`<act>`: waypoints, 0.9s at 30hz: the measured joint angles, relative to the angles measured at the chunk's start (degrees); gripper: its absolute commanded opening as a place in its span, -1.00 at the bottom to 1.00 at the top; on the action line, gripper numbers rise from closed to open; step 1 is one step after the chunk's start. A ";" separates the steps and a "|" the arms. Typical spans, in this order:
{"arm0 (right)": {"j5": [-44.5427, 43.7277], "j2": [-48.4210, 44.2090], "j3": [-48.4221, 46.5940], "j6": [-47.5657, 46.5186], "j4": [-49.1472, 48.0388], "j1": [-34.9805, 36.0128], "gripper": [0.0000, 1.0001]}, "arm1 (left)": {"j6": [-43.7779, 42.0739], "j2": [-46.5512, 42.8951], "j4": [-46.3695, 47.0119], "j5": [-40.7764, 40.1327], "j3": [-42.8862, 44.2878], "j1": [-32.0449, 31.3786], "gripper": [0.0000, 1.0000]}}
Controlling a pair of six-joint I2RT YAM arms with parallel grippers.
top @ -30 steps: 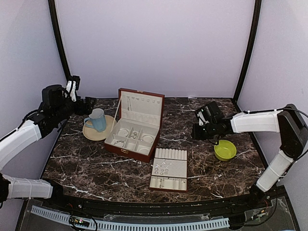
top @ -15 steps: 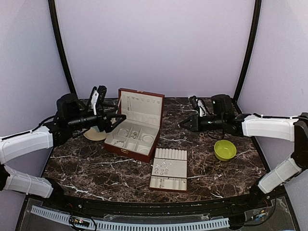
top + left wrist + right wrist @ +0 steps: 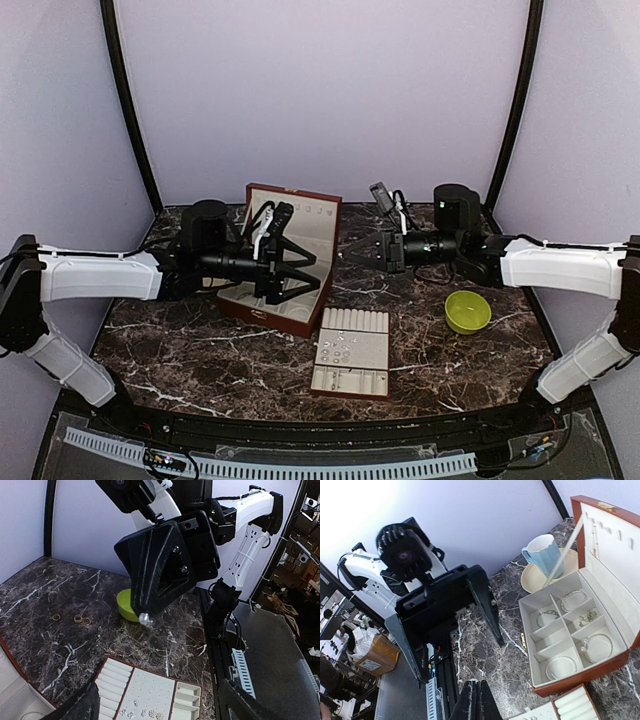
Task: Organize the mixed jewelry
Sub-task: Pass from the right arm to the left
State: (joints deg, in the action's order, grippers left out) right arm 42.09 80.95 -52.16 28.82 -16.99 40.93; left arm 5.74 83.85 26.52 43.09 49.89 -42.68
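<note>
silvery jewelry (image 3: 589, 616) in box (image 3: 555, 685), near left gripper (image 3: 461, 662)

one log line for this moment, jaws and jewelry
left jaws open, raised at box | right jaws shut, midair, facing left | loose rings on table
</note>
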 measured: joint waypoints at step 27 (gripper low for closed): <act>4.81 5.46 -4.02 0.37 -2.49 3.89 -1.00 | 4.04 2.82 2.14 2.21 1.05 -0.70 0.04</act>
State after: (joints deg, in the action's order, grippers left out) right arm 46.89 86.41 -56.18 29.19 -19.49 44.82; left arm 9.78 86.67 28.67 45.30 50.94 -43.38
